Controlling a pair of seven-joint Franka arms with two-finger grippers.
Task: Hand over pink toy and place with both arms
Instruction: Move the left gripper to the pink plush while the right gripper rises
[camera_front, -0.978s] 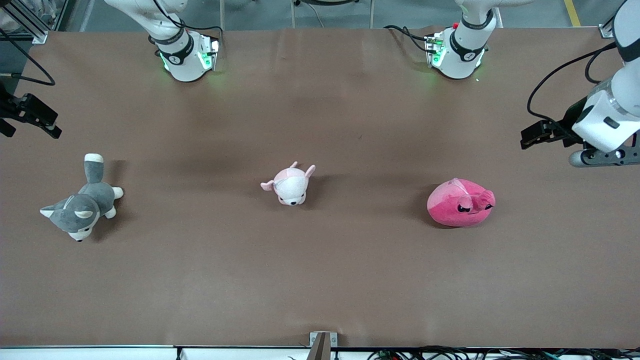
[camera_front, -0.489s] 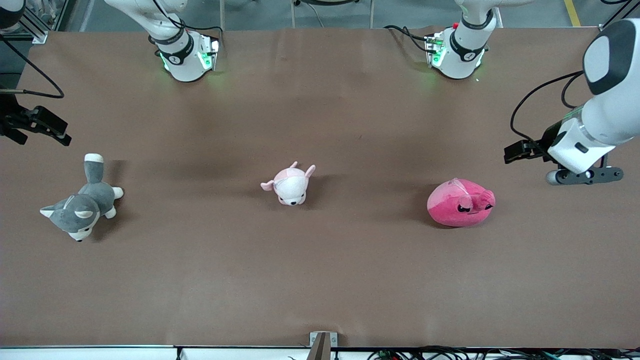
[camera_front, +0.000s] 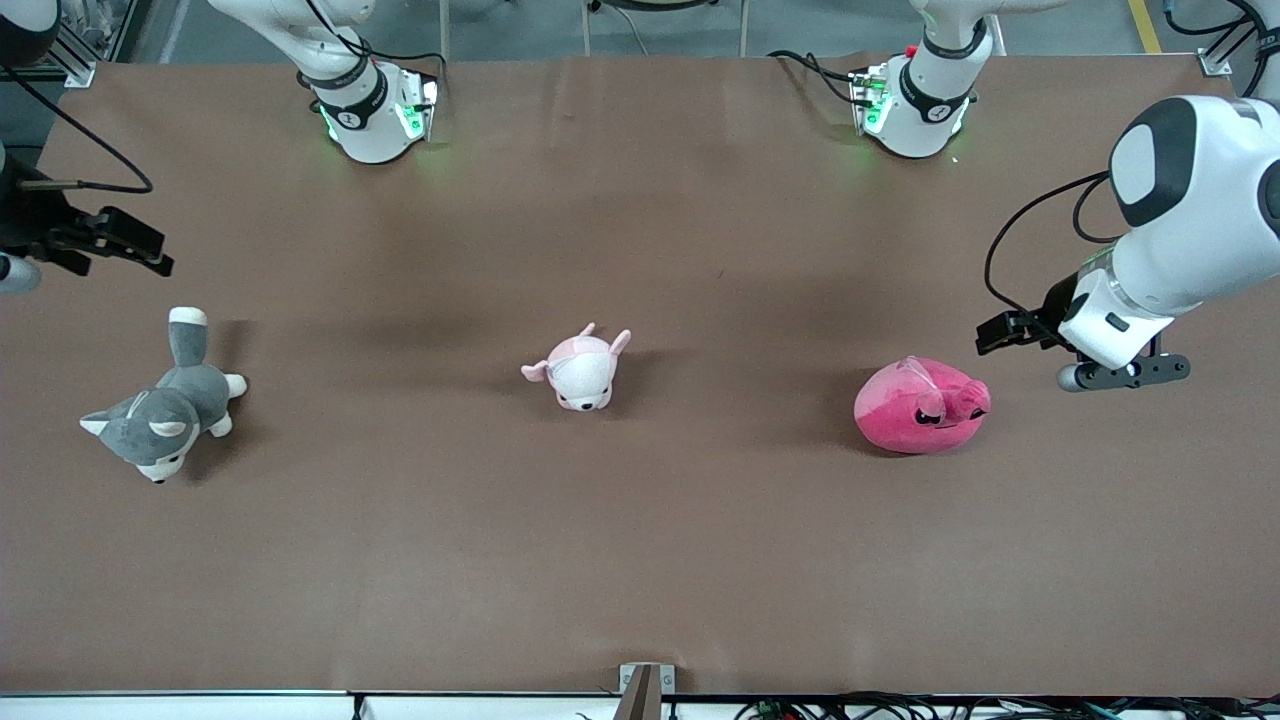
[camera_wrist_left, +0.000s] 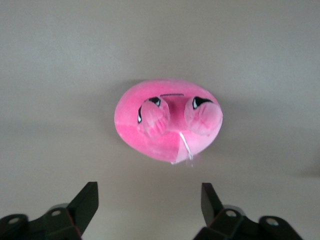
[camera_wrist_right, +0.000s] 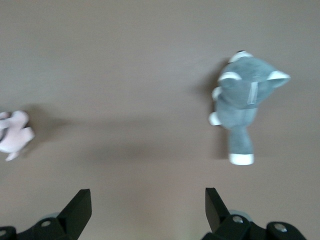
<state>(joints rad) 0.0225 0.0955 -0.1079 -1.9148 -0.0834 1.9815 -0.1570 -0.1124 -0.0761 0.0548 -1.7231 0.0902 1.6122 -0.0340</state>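
Left claw (camera_front: 1000, 332) up in the air over the brown worktop (camera_front: 640, 560) at the left arm's end, just beside the pink toy (camera_front: 921, 405) and not touching it. Fingers (camera_wrist_left: 85, 202) spread wide, nothing between them; in the left wrist view the toy sits framed in the gap.

Pink toy lies on the worktop, black eyes and snout turned toward the left claw.

Right claw (camera_front: 130, 245) in the air over the worktop at the right arm's end, above bare surface just beside the grey-and-white plush dog (camera_front: 165, 400). Fingers (camera_wrist_right: 80, 210) apart, empty.

Pale pink-and-white plush (camera_front: 580, 368) mid-worktop, between dog and pink toy, well apart from both. All three plush lie in a rough row.
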